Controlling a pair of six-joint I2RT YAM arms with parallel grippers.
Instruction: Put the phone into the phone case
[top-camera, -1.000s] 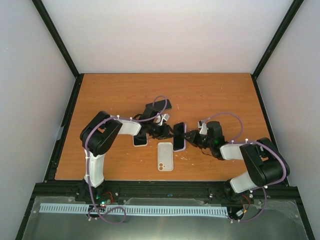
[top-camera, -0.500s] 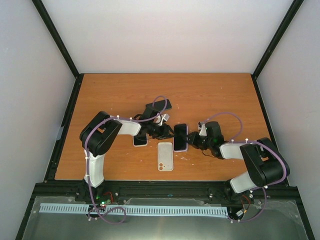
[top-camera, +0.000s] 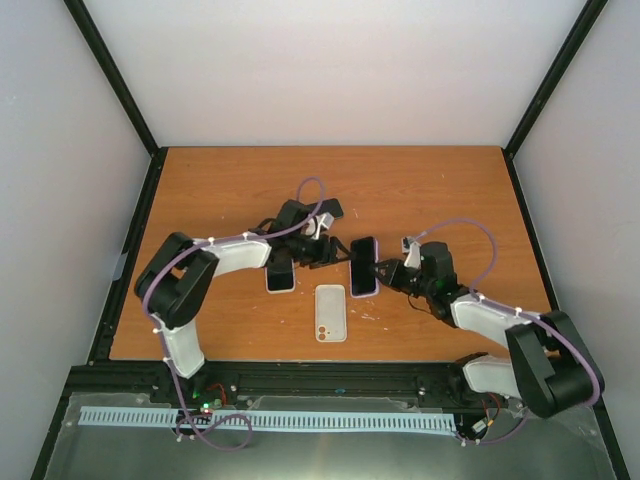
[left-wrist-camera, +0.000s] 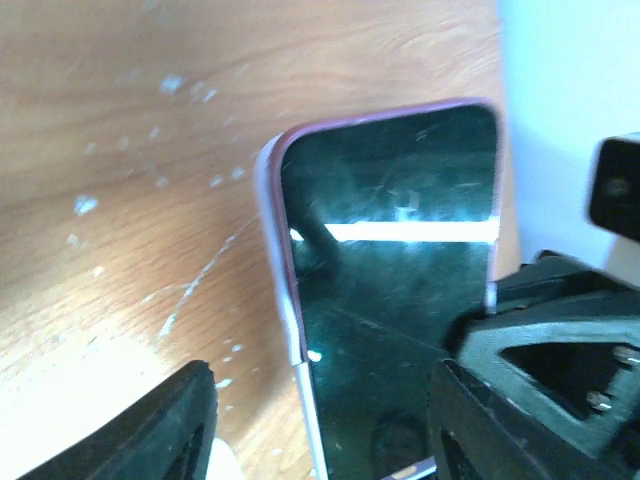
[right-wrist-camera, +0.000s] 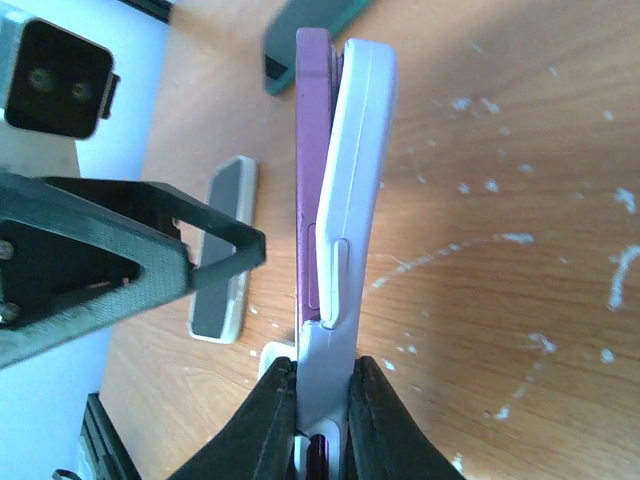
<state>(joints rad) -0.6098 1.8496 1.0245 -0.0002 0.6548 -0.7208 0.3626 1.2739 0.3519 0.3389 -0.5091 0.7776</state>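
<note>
Phone (right-wrist-camera: 310, 150) partly seated in phone case (right-wrist-camera: 358, 150), case pinched by right tool (right-wrist-camera: 322, 400); left tool (left-wrist-camera: 310, 440) spread; pressing home outstanding.

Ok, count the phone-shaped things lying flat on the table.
3: white slab with camera holes front centre; white-edged dark-screened slab beside left arm; dark slab behind it, partly hidden. Others may be hidden.

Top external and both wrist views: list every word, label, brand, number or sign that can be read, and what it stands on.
No text can be read in any view.
Screen of the phone: dark, only reflections.
The white item lying on the table: no print visible, too small to tell.
</note>
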